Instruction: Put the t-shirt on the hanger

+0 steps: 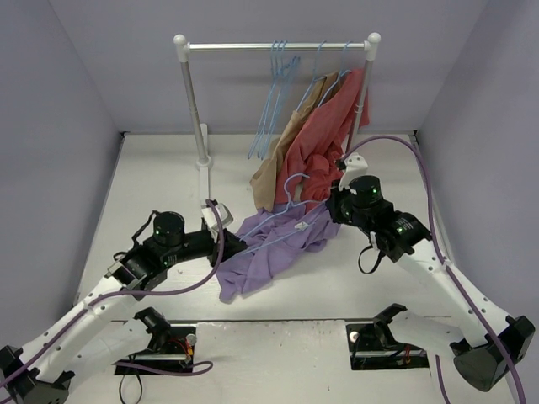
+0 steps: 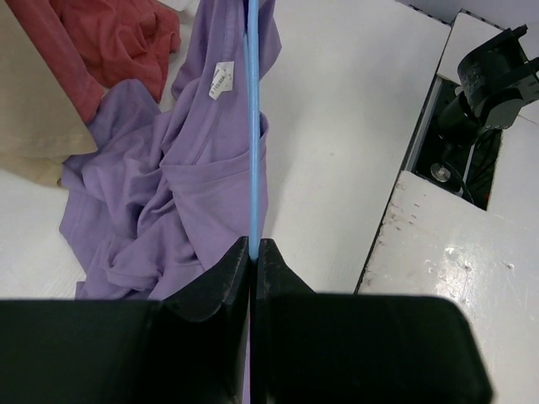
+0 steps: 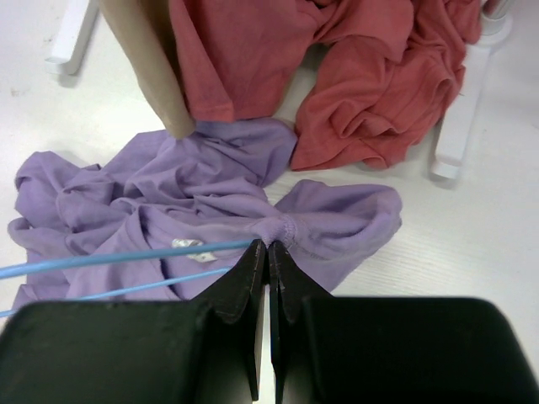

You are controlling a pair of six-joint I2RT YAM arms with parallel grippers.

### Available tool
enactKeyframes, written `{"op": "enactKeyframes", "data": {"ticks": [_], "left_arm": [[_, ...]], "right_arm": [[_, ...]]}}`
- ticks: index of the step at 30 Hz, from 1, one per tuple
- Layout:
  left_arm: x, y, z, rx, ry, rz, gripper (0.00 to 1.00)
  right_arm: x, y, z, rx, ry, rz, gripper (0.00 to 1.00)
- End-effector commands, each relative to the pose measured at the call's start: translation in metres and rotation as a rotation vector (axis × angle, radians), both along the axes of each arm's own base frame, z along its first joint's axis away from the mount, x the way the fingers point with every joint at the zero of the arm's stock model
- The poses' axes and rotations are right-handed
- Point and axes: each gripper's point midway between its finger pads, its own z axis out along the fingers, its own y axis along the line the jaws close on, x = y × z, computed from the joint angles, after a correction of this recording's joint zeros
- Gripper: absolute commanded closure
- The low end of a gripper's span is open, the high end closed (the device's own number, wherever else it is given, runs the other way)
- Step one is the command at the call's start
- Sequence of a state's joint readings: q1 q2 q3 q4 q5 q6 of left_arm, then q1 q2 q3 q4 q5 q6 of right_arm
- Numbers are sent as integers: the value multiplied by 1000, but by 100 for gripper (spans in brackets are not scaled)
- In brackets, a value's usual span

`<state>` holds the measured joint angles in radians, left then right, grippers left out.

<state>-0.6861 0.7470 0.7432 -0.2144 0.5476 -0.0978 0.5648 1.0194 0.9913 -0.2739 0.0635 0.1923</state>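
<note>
The lavender t-shirt point(image 1: 274, 244) hangs crumpled from my right gripper down to the table between the two arms, its white neck label point(image 2: 221, 81) facing up. A thin light-blue hanger point(image 1: 290, 195) is held in the air over it, hook toward the rack. My left gripper point(image 2: 253, 244) is shut on the hanger's blue wire point(image 2: 253, 126), which runs straight away from the jaws over the t-shirt point(image 2: 168, 185). My right gripper point(image 3: 269, 245) is shut on a bunched fold of the t-shirt's hem or collar point(image 3: 290, 229), with the hanger's wires point(image 3: 101, 259) passing just left of its fingertips.
A white rack point(image 1: 278, 46) stands at the back with several spare blue hangers point(image 1: 274, 93), a tan-brown garment point(image 1: 278, 160) and a brick-red garment point(image 1: 324, 139) draped down to the table. The rack's feet point(image 3: 459, 126) stand near the right gripper. Purple cables loop beside both arms.
</note>
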Motion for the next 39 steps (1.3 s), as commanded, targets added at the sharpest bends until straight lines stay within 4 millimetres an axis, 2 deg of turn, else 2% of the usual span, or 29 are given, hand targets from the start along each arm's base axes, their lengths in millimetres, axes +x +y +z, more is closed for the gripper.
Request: {"op": "enactKeyframes", "data": {"ticks": [1,7,14,16,22,26,32,34,39], "left_arm": [[-9,4,27,-50,-76,-21,100],[-19,-12,24,-60,-25,-139,100],[-1,-33,29,-114,-38,-156,100],[7,-38,38,-145,-75,-139,100],[30,-35,51,-174,-131,-26,100],[29,-34,54,-179,-144,-26,100],[33,-29,42,-168,-129,28,100],[35,-26,47,-184,-149,50,100],[32,-36,51,-191,-143,-3,100]], "right_arm": [[10,-10,23,-34,-69,-48,100],[9,-6,32,-37,-86,-16,100],[2,5,43,0,-101,52,100],[-1,8,50,17,-110,74,100],[-6,11,65,64,-126,81,100],[-8,11,69,82,-128,76,100],[-10,15,75,109,-129,76,100],[-11,17,77,120,-128,77,100],[-12,22,87,133,-143,88,100]]}}
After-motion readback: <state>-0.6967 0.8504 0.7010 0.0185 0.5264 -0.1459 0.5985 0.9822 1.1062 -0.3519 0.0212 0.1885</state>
